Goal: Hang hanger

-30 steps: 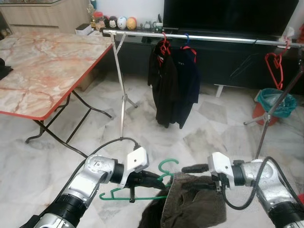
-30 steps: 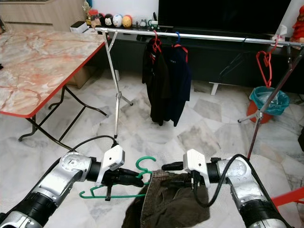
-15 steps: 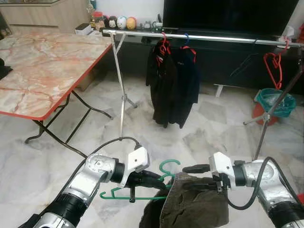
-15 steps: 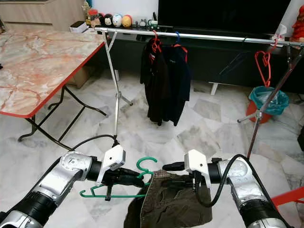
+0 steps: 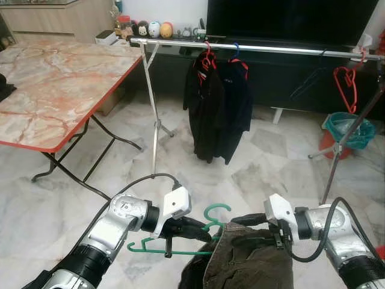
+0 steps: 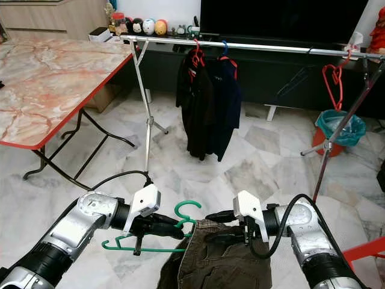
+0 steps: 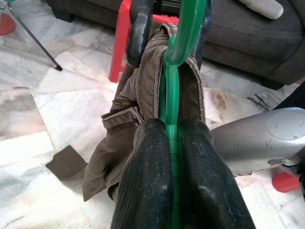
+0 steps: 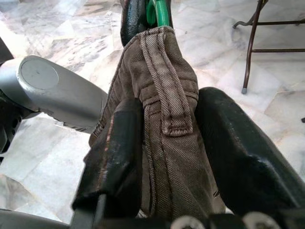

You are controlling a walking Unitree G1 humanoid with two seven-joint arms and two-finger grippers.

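Silver arms reach forward low over the marble floor, elbows bent inward; brown trousers hang between them on a green hanger; left claw clenched on the hanger's bar; right claw open around the trousers' waistband.

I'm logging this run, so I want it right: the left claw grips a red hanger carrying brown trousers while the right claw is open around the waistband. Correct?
Not quite: the hanger in the left claw is green, not red, as the left wrist view shows. The rest holds: it carries the brown trousers, and the right claw is open around the waistband.
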